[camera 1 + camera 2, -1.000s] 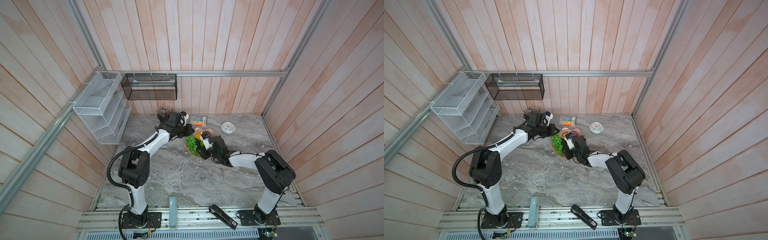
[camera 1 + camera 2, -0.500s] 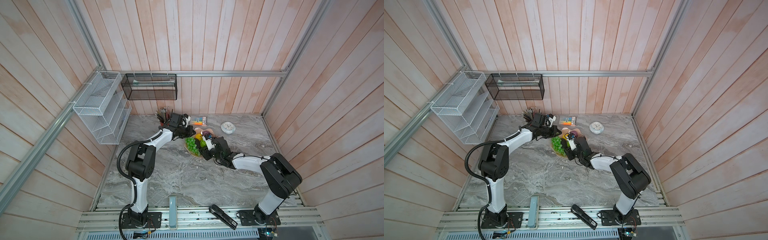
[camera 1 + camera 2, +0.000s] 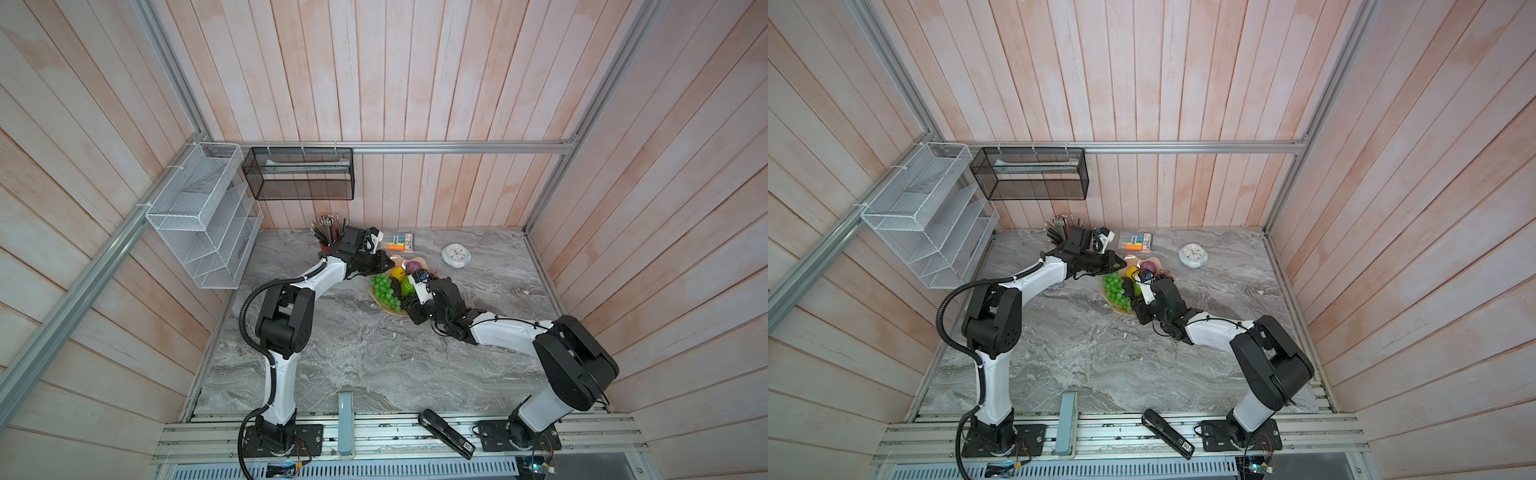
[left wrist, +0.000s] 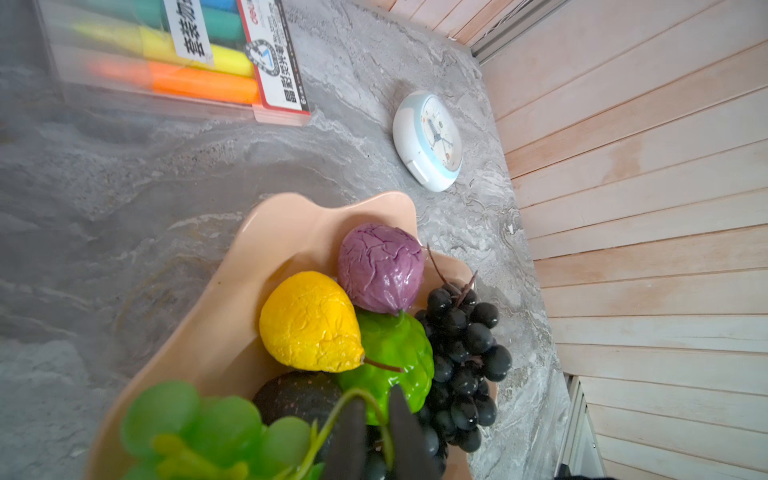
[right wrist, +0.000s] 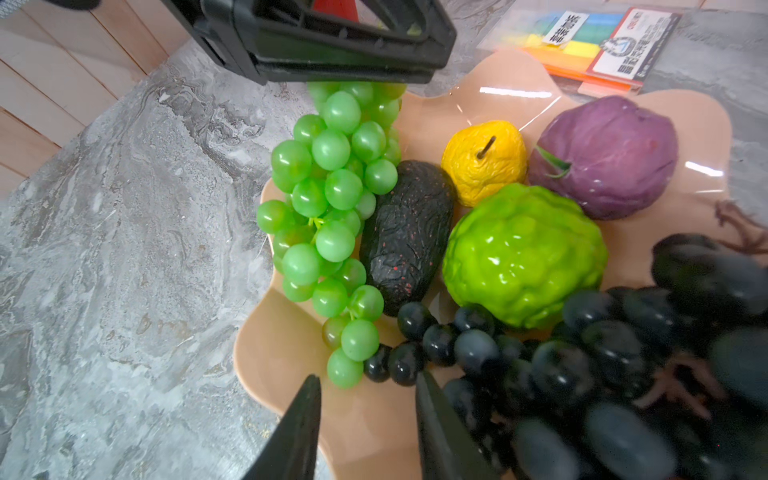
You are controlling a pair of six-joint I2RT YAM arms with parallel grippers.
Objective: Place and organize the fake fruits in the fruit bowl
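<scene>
Now the left gripper (image 4: 374,415), clenched a second ago, has its fingers slightly parted. The thin stem of the green grape bunch (image 5: 328,216) loops through the gap, apparently no longer pinched, so I judge the bunch has just been let go. It lies along one edge of the fruit bowl (image 5: 291,365), some grapes overhanging the rim, its stem end directly under the left gripper. That would make it the last fruit in. Inside the bowl, the avocado (image 5: 407,232) lies touching the green bunch, and the yellow ball (image 5: 482,162) and purple ball (image 5: 606,158) sit side by side toward the far rim. The lime-green ball (image 5: 523,253) is in the middle, and the black-purple grape bunch (image 5: 582,374) is piled against the near rim, its stem reaching over the edge. The right gripper (image 5: 368,376) hovers over the bowl's near edge, fingers spread and holding nothing, just short of both bunches' tips. No fruit shows outside the bowl. What remains looks like tidying, chiefly nudging the overhanging green grapes inward.
</scene>
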